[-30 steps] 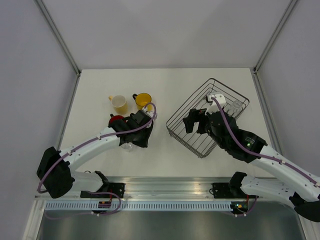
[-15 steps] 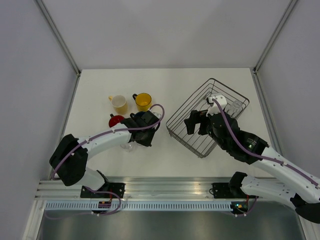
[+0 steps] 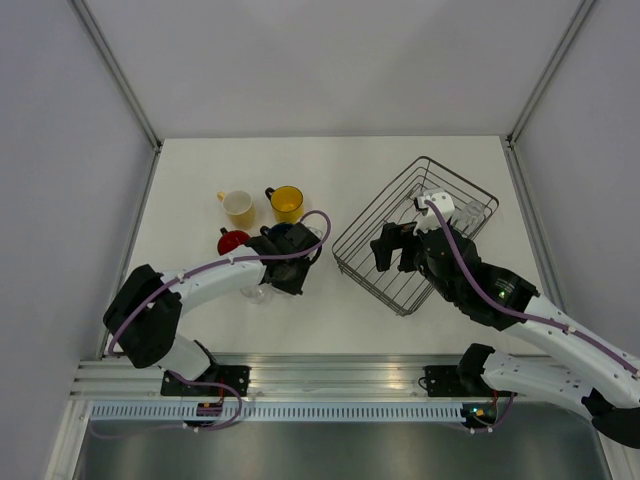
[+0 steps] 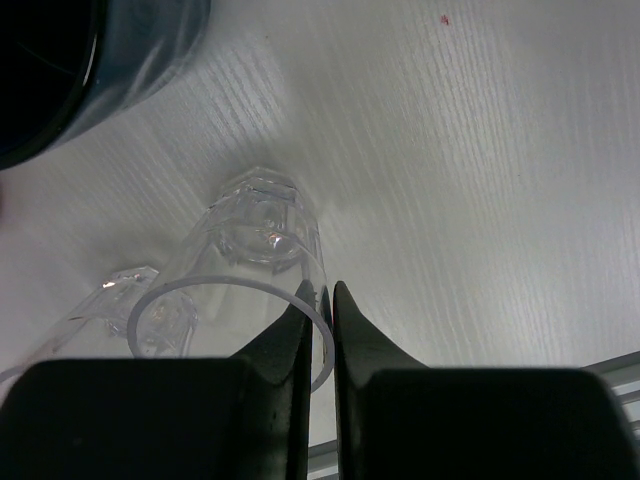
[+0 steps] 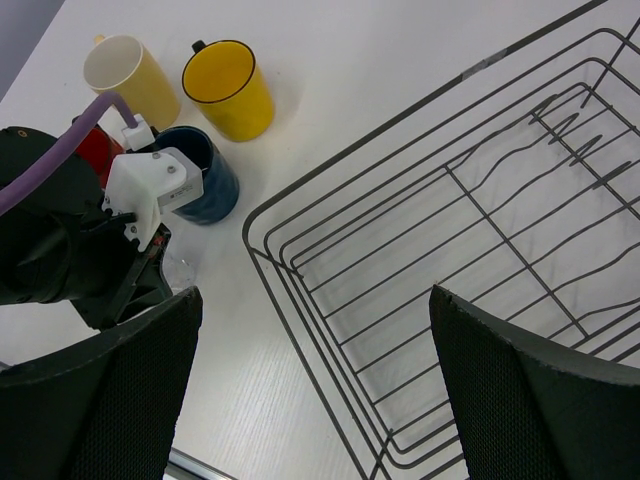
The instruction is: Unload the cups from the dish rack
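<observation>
The left gripper point(image 4: 322, 297) has its fingers pressed almost together on the rim wall of a clear tumbler point(image 4: 245, 235) that sits on the white table point(image 3: 350, 170). One finger is inside the glass and one outside. A second tumbler point(image 4: 112, 300) lies just beside it at 9 o'clock in the left wrist view, and the dark blue mug point(image 5: 205, 175) is near at 11 o'clock.

In the top view the pale yellow mug point(image 3: 238, 205) and the bright yellow mug point(image 3: 287, 203) stand side by side at 10 o'clock on the table. The red mug point(image 3: 232, 241) is just below them, at 9 o'clock from the left wrist.

The dish rack point(image 3: 372, 232) sits at 3 o'clock on the table, turned at an angle. What looks like a third tumbler point(image 3: 467, 211) stands in its 1 o'clock corner. The right gripper point(image 5: 312, 300) hangs over the rack, just left of its middle, with its fingers spread wide, gripping nothing.
</observation>
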### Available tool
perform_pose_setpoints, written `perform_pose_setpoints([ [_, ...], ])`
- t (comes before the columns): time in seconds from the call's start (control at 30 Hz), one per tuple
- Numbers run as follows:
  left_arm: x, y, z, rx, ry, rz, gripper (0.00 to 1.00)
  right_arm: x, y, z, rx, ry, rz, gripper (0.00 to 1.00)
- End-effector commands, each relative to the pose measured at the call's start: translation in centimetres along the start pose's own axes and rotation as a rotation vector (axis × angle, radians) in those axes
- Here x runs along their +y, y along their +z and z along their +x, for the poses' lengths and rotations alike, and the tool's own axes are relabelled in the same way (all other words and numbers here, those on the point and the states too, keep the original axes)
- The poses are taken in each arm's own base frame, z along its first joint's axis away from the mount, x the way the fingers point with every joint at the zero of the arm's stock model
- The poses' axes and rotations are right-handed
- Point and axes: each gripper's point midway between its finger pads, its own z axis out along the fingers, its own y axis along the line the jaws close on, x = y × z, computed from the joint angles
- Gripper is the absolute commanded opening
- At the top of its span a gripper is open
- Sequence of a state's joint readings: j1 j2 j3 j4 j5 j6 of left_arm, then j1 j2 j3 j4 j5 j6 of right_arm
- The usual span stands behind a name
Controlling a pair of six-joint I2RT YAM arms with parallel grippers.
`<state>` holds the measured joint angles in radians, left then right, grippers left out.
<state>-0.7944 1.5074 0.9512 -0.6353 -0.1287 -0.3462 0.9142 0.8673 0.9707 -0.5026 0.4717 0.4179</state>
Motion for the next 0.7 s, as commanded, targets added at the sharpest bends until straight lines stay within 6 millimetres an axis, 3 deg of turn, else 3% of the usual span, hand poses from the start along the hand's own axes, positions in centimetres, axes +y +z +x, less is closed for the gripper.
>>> perform_pose_setpoints([
  [0.0, -0.1, -0.8, 0.8, 0.04, 0.027, 0.005, 0.09, -0.1, -0.1, -0.1, -0.009, -0.01, 0.001, 0.98],
  [0.4, -0.5, -1.0, 2.2, 0.097, 0.05, 0.024, 0.14, 0.3, 0.0, -0.1, -0.008, -0.004, -0.012, 0.98],
  [0.67, -1.2, -2.5, 0.1, -0.003, 0.035, 0.038, 0.46, -0.1, 0.4, 0.4, 0.005, -0.03, 0.01, 0.98],
])
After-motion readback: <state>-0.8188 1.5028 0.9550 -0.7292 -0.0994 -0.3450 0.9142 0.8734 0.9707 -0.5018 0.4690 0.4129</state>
